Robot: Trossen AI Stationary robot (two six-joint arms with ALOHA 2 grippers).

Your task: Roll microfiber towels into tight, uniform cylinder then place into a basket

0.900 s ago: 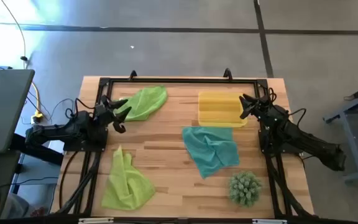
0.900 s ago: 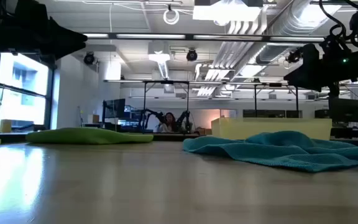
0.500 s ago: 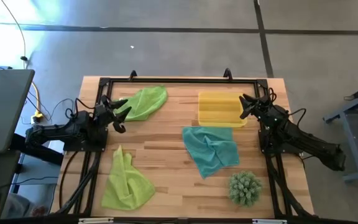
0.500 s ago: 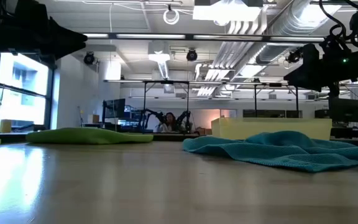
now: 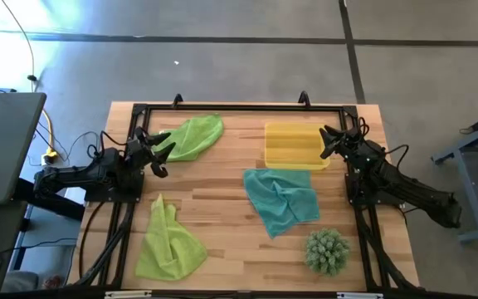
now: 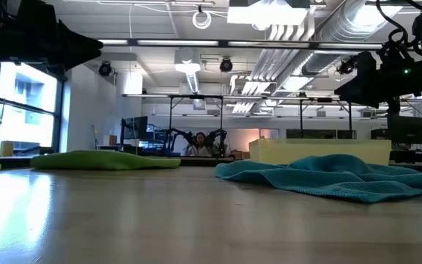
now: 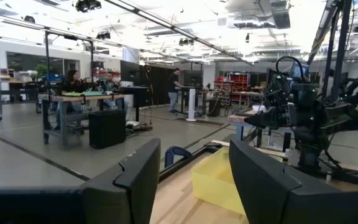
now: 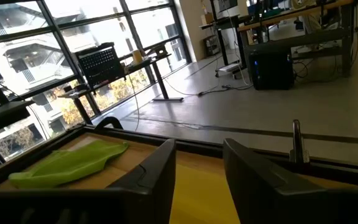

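Sitting unrolled, 3 soft microfiber towels [image 5: 281, 200] await beside the shallow yellow plastic basket [image 5: 294, 144]; left gripper [image 5: 161, 148] gapes empty, right gripper [image 5: 329, 143] half-spread, empty.

Wood-slat worktop [image 5: 222, 195] with a black frame [image 5: 239, 107] round its edge. Spiky green ball plant [image 5: 327, 251] sits on the worktop at about 5 o'clock from centre; a grey panel [image 5: 2, 145] is off the worktop at 9 o'clock, yellow cable [image 5: 48, 133] beside it. Person seated [image 6: 196, 145] at a desk far back in the room.
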